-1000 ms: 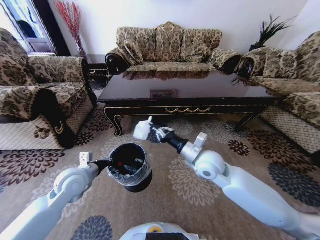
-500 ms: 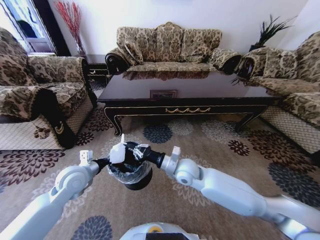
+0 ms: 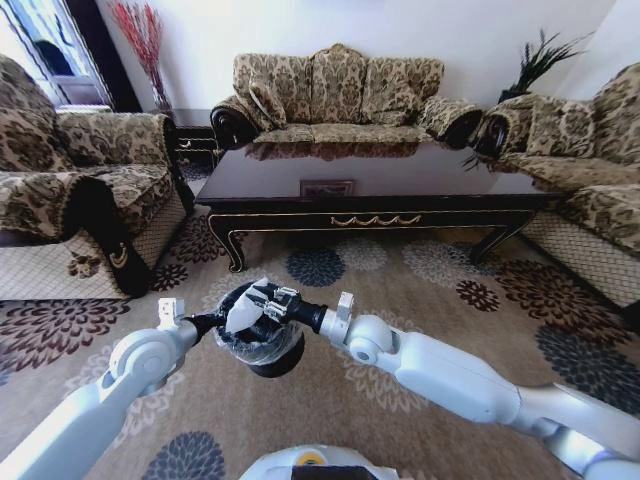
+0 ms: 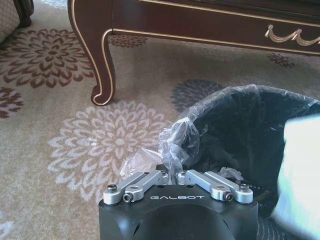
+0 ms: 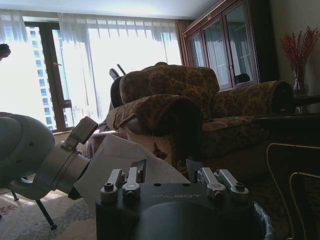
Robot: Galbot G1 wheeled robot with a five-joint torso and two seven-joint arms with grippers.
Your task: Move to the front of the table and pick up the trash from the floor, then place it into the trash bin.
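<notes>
Right hand (image 3: 262,303) lowered paper (image 3: 243,312) into bin (image 3: 262,345).

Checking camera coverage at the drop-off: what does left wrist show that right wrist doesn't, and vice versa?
Left wrist only: the trash bin with its clear liner, rim gripped by the left hand, the floor carpet, and the table leg with gold trim.

Right wrist only: an armchair, bright windows, a glass-door cabinet, and the left arm's wrist.

Both: the white paper square, being released by the right hand and showing at the left wrist view's edge.
</notes>
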